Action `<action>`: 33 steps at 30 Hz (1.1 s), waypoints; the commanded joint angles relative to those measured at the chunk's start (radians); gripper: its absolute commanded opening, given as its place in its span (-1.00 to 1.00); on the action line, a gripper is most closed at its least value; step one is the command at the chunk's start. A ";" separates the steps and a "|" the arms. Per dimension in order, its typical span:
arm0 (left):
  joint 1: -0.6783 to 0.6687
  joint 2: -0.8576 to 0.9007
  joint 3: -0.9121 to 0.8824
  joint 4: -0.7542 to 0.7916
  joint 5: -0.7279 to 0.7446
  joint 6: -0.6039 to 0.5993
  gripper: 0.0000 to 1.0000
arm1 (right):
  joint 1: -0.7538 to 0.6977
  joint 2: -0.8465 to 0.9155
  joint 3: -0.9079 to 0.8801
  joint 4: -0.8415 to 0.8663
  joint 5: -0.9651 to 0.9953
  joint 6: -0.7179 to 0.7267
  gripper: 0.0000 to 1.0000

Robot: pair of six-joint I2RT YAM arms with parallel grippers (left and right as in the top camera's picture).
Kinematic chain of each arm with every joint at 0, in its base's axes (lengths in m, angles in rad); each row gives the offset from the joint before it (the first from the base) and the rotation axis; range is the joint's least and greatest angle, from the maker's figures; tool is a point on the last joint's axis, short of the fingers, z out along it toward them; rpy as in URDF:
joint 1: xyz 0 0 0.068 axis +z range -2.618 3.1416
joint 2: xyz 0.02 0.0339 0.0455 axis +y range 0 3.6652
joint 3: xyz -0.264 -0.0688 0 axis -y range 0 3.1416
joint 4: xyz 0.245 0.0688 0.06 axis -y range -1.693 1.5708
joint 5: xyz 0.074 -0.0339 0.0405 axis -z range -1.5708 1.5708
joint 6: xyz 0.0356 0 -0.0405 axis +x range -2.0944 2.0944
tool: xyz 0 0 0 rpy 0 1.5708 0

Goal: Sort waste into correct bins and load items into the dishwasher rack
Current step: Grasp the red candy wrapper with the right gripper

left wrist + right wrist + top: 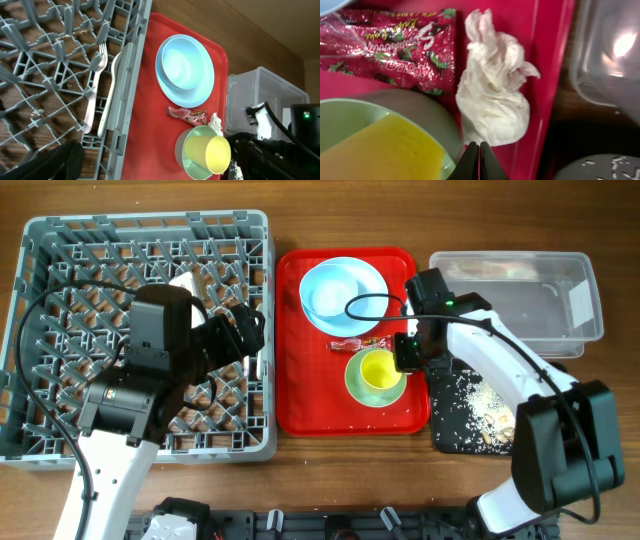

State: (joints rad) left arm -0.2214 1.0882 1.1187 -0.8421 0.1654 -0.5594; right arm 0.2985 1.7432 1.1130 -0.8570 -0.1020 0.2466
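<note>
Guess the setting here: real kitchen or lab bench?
Probably a lab tabletop staged as a dish-clearing station: a grey dishwasher rack, a red tray of dishes, and a clear tub sit on a wooden table.

fork (95, 85) + knife (111, 92) in rack (135, 30) | wrapper (187, 115), tissue (215, 121) on red tray (150, 75) | yel cup (216, 154) in bowl (187, 145)

You have the rack (140, 222) at the left of the surface (300, 210), with the fork (95, 85) and knife (111, 95) lying inside by its right wall. Beside it, the middle tray (300, 400) carries the plate (310, 295) at the back, then the wrapper (355, 343) and tissue (492, 95), then the cup (378, 368) in a bowl (352, 385). At the right, the tub (520, 290) sits behind the shallow tray (450, 435).
</note>
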 commanded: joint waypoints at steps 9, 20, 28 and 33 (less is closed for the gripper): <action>0.005 -0.001 0.009 0.003 -0.002 0.008 1.00 | 0.155 0.014 -0.009 0.016 -0.199 0.023 -0.91; 0.005 -0.001 0.009 0.003 -0.002 0.008 1.00 | 0.241 0.014 -0.008 0.079 0.103 0.014 -0.67; 0.005 -0.001 0.009 0.003 -0.002 0.008 1.00 | 0.239 0.025 -0.008 0.238 0.139 -0.191 0.08; 0.005 -0.001 0.009 0.003 -0.002 0.008 1.00 | 0.239 0.070 -0.009 0.288 0.148 -0.355 0.16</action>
State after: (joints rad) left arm -0.2214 1.0882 1.1187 -0.8417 0.1650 -0.5594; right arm 0.5388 1.7676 1.1103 -0.5880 0.0132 0.0246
